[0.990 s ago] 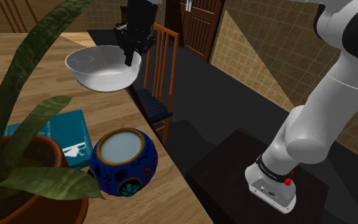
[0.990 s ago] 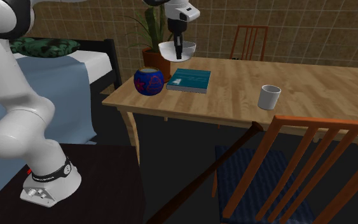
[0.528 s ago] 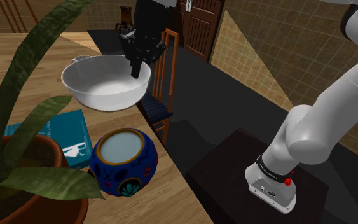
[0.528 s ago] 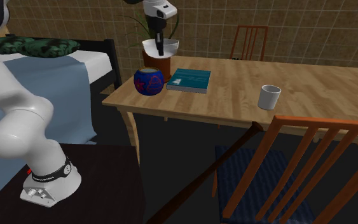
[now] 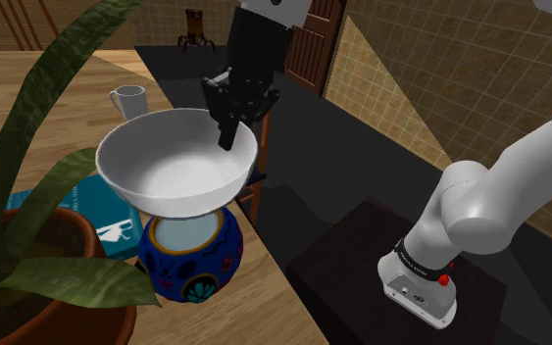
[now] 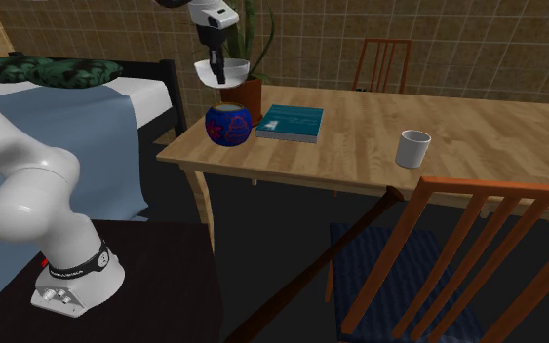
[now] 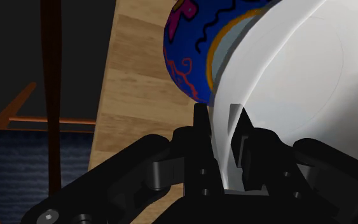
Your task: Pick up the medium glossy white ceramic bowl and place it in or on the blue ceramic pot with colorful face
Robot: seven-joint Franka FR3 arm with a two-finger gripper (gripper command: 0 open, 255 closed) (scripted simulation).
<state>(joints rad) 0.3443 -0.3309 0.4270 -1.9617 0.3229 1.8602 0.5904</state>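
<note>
The end effector [image 5: 227, 137] pinches the rim of the white bowl [image 5: 175, 172], one black finger inside the wall and the other outside. In the wrist view the fingers [image 7: 201, 121] clasp that thin white wall between them. The bowl hangs in the air, mouth up, right above the blue pot [image 5: 195, 260] with its painted patterns. From the shoulder view its base covers part of the pot's mouth. From the second exterior view a gap shows between the bowl [image 6: 233, 68] and the pot [image 6: 228, 124] below it.

The pot stands on the wooden desk [image 5: 259, 309] near its edge. Just beside it lies a teal book [image 5: 107, 211], and a potted plant [image 5: 28, 196] with long green leaves stands close by. A white mug [image 5: 127, 100] sits farther along the desk, well apart from the pot. In the second exterior view a wooden chair [image 6: 477, 253] stands in the foreground and a bed [image 6: 77, 127] lies behind the arm.
</note>
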